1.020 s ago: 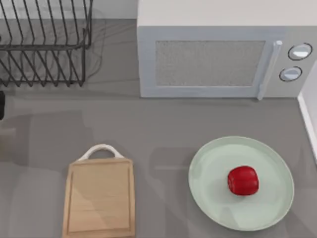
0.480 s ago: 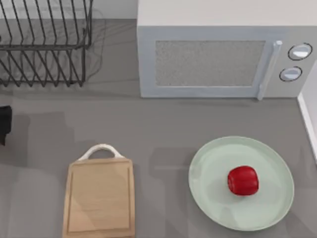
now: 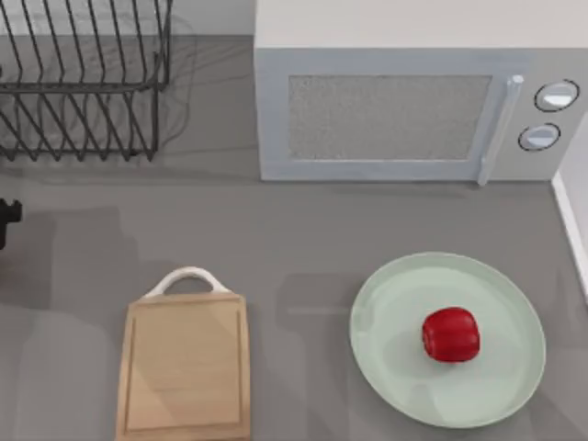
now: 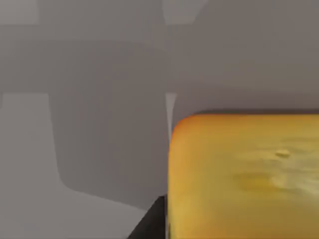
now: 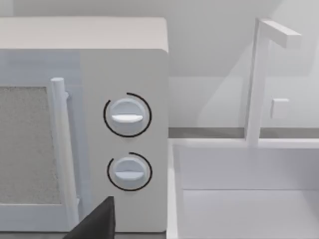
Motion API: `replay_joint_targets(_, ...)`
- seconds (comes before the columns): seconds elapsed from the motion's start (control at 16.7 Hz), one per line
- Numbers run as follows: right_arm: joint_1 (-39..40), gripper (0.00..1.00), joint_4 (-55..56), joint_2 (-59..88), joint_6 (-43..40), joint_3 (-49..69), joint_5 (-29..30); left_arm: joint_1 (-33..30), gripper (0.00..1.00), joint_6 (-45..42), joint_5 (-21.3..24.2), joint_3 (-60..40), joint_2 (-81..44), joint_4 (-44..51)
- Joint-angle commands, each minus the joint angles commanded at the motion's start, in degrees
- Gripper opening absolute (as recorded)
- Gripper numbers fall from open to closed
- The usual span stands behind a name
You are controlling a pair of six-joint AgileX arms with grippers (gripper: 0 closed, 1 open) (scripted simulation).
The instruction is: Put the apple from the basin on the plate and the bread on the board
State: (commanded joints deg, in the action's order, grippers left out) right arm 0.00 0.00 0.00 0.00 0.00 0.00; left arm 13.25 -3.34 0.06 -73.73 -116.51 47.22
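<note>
Grey tabletop (image 3: 303,239) runs under everything in the top view. Nearest the camera's edge, the board (image 3: 185,366) lies flat at the lower left, its white loop handle (image 3: 186,278) pointing toward the far side, its wood surface bare; well to its right sits the plate (image 3: 447,340), and the apple (image 3: 451,334) rests on the plate, a little right of the dish's middle and clear of the rim.

Farther back, at the table's left edge, a small dark piece of the left gripper (image 3: 7,220) juts into view, well apart from the board; in the left wrist view the bread (image 4: 244,174) sits very close to the lens, golden-orange on top with a faint darker dot, and a dark finger (image 4: 149,221) lies against its side; whether the fingers are actually clamped on the loaf I cannot tell, since the other side of it is cut off.

Farthest back stand a black wire dish rack (image 3: 83,78) at the left and a pale microwave (image 3: 413,101) to its right, door shut, with two round dials; the right wrist view looks at those dials (image 5: 127,115) and at a white basin (image 5: 244,189) just beside the microwave; a dark finger (image 5: 99,221) of the right gripper shows there, and how wide that gripper stands I cannot tell.
</note>
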Motion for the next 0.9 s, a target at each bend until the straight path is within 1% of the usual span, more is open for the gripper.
replay_joint_targets(0.24, 0.0, 1.0, 0.0, 0.0, 0.0, 0.0, 0.0, 0.0, 0.02, 0.0, 0.0, 0.0, 0.0, 0.0)
replay_joint_targets(0.3, 0.0, 1.0, 0.0, 0.0, 0.0, 0.0, 0.0, 0.0, 0.0, 0.0, 0.0, 0.0, 0.0, 0.0)
replay_joint_targets(0.9, 0.0, 1.0, 0.0, 0.0, 0.0, 0.0, 0.0, -0.07, 0.0, 0.05, 0.07, -0.9, 0.48, 0.93)
